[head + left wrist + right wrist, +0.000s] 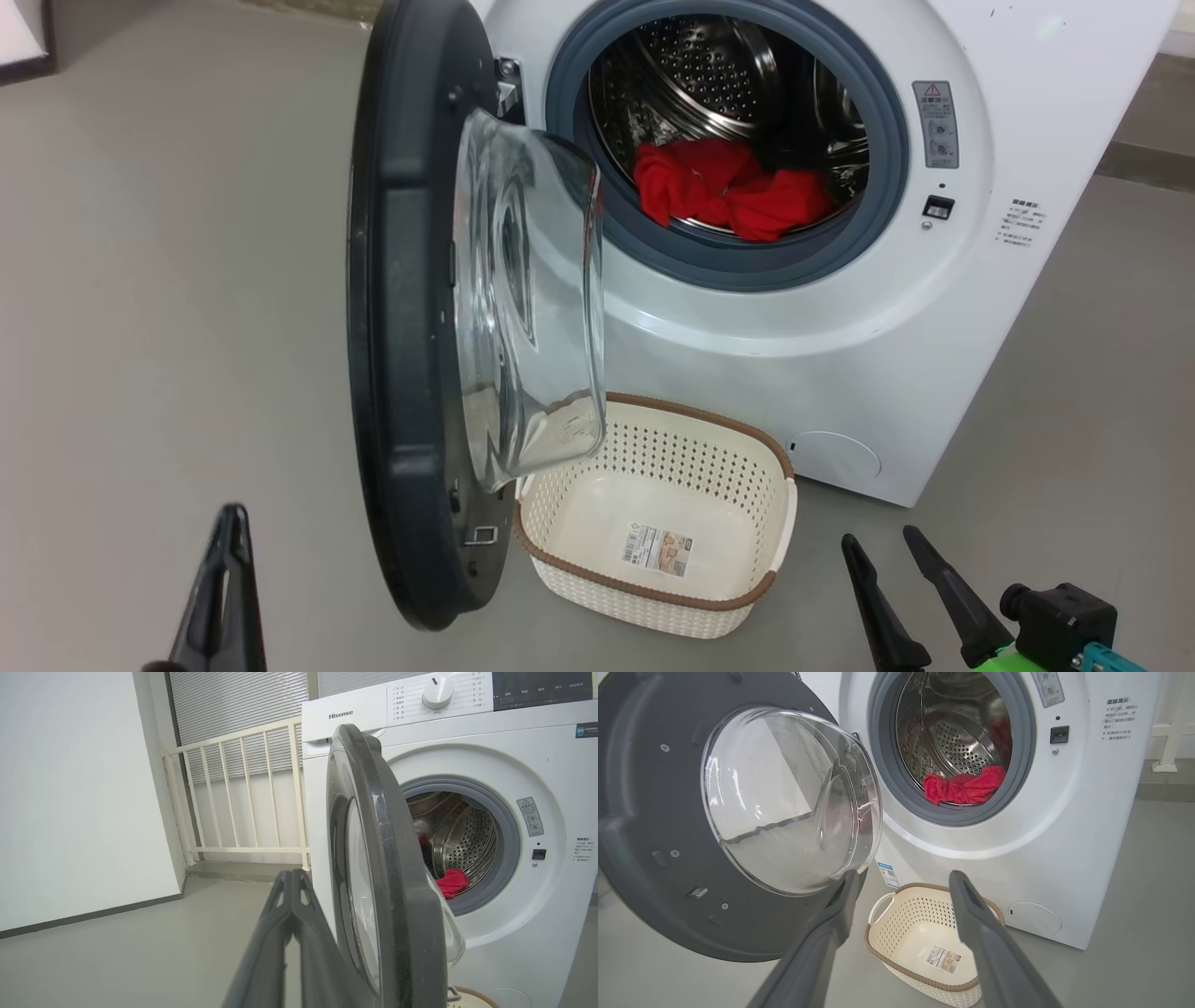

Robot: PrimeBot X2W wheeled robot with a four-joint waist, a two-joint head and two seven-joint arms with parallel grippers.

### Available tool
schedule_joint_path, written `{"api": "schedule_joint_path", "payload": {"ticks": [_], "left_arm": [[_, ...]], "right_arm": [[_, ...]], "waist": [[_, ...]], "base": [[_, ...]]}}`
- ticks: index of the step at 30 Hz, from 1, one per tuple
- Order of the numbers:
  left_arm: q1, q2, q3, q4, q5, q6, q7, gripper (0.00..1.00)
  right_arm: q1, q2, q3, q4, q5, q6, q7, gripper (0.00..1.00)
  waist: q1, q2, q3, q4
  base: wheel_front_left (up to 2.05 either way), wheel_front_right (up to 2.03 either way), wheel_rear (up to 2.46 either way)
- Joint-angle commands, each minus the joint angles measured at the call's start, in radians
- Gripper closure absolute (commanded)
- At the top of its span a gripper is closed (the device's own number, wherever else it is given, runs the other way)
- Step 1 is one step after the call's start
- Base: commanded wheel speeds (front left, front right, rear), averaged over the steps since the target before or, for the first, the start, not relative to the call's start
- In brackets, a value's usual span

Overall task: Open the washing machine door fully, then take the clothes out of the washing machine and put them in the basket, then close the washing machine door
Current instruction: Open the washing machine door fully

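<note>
The washing machine door point(411, 327) stands swung well out from the white washing machine point(840, 355), its clear glass bowl bulging toward the drum opening. The red clothes point(728, 196) lie bunched at the bottom of the steel drum, just behind the grey rubber ring. The cream basket point(709, 417) sits on the grey floor point(140, 280) right in front of the machine, partly under the door's glass; the left end effector point(233, 523) hangs low beside the door's outer face with its fingers pressed together on nothing, and the right end effector point(879, 541) hovers near the basket with its fingers apart.
</note>
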Motion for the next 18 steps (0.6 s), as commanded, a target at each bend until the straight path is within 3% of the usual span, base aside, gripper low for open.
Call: {"api": "schedule_joint_path", "payload": {"ticks": [1,9,18], "left_arm": [[-0.064,0.003,0.04,-0.042,0.006,-0.013,-0.012,1.0],[-0.119,-0.045,0.053,-0.145,0.024,-0.066,-0.013,1.0],[-0.153,-0.108,0.04,-0.226,0.035,-0.16,-0.013,1.0]], "right_arm": [[-0.015,-0.004,0.018,-0.028,0.007,0.009,-0.007,0.0],[-0.016,-0.004,0.009,-0.033,0.006,0.009,-0.008,0.0],[-0.018,-0.004,0.003,-0.038,0.003,0.009,-0.008,0.0]], "waist": [[0.0,0.0,0.001,-0.002],[0.0,0.0,0.003,-0.011],[0.0,0.0,0.006,-0.028]], "base": [[0.0,0.0,0.0],[0.0,0.0,0.0],[0.0,0.0,0.0]]}}
